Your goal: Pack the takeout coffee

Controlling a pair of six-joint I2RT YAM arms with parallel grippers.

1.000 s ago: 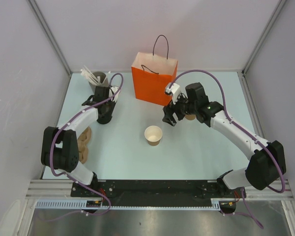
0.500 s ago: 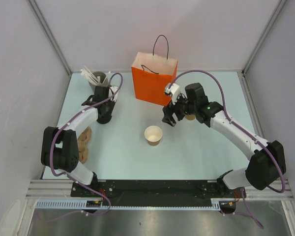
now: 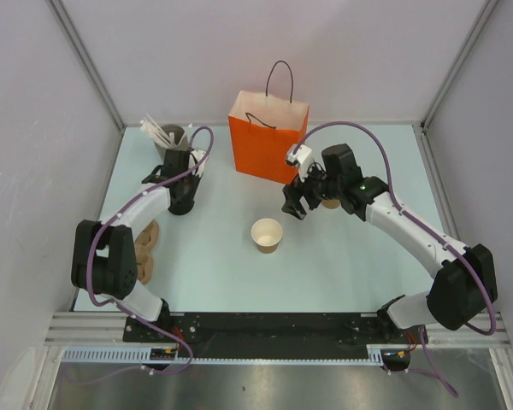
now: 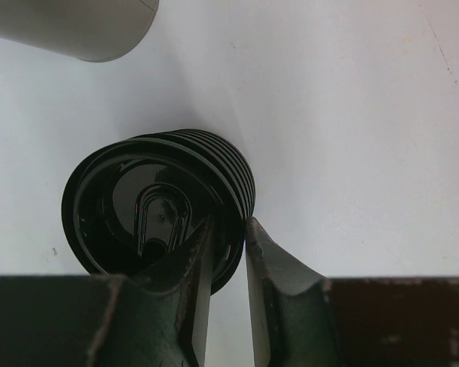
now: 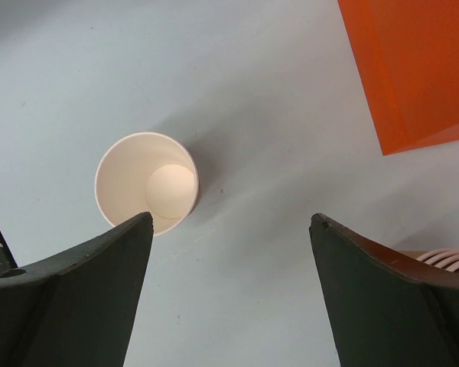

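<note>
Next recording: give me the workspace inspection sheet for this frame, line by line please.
Surface: pale table, no spills seen.
Job's things: paper cup upright mid-table, no lid on; orange bag standing open at the back.
Clutter: stack of black lids back left; holder of white sticks; brown round pieces at the left edge; spare cup stack.
Pincers: left pincer narrow, astride the top lid's rim, pinch unclear; right pincer wide open, holding nothing, above the table near the cup.
Cables: purple cables run along both arms, no snag seen.
Surroundings: plain walls; nothing else seen.
</note>
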